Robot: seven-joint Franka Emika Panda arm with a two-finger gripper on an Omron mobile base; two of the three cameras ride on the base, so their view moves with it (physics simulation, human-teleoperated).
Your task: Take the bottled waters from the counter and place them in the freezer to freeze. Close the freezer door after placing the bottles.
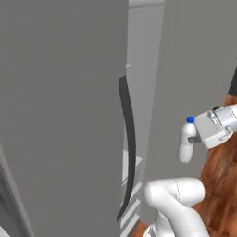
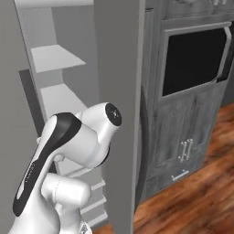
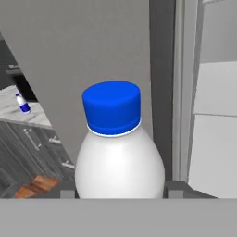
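Gripping a plain, unlabelled whitish bottle (image 3: 119, 157), blue-capped: gripper (image 1: 196, 138) beside the freezer door (image 1: 60, 115).

You have the plain bottle (image 1: 186, 141) upright between the gripper's (image 1: 196, 138) fingers, before the freezer door's (image 1: 60, 115) edge. Shelves (image 2: 55, 57) sit inside, behind it. The other bottle (image 3: 21, 103) stands on the counter (image 3: 11, 109), far left.

We are seeing a dark grey panelled cabinet (image 2: 183, 132) standing at the right, a black oven window (image 2: 194, 61) sitting in its upper part, small metal handles (image 2: 185, 150) showing lower, reddish wooden floor (image 2: 192, 201) lying below.
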